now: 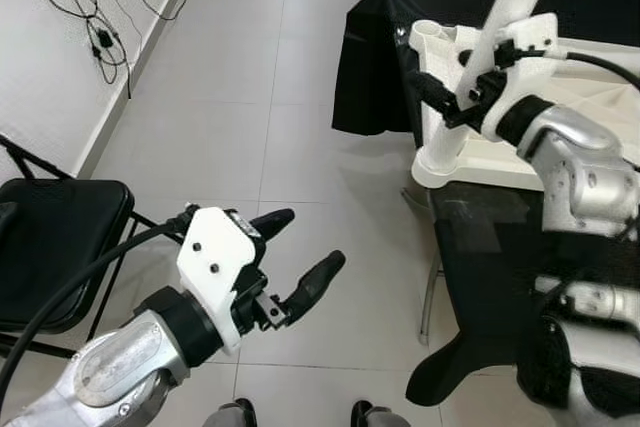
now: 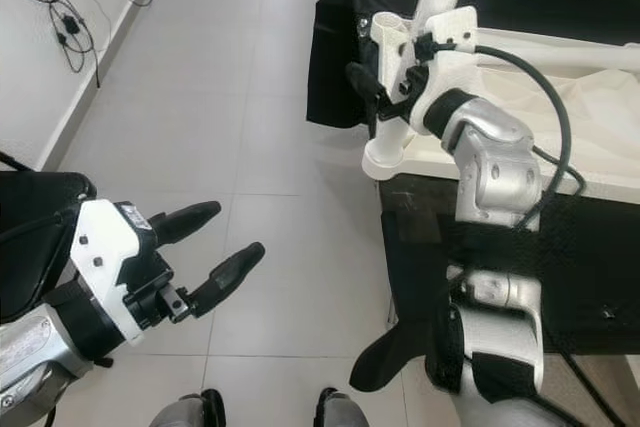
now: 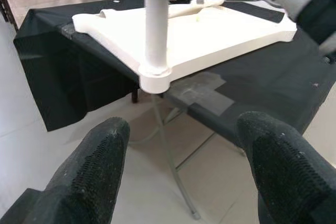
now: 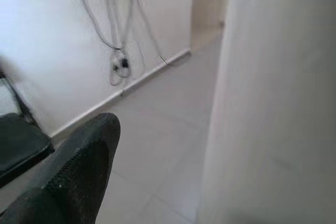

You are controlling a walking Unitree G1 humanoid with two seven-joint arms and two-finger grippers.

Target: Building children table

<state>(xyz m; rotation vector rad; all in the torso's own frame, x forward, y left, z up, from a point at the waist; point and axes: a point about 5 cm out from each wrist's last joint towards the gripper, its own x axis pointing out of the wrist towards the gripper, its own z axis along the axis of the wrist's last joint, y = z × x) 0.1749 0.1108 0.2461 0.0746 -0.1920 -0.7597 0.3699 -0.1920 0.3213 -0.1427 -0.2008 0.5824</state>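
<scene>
Right claw [image 1: 452, 97] open at upright table leg [image 1: 500, 27] | left claw [image 1: 300, 252] spread open over floor [image 1: 250, 97]

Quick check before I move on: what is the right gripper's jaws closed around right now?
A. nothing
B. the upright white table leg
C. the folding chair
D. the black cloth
A: the right gripper is open at the upright white table leg seated in the corner of the overturned tabletop.
</scene>
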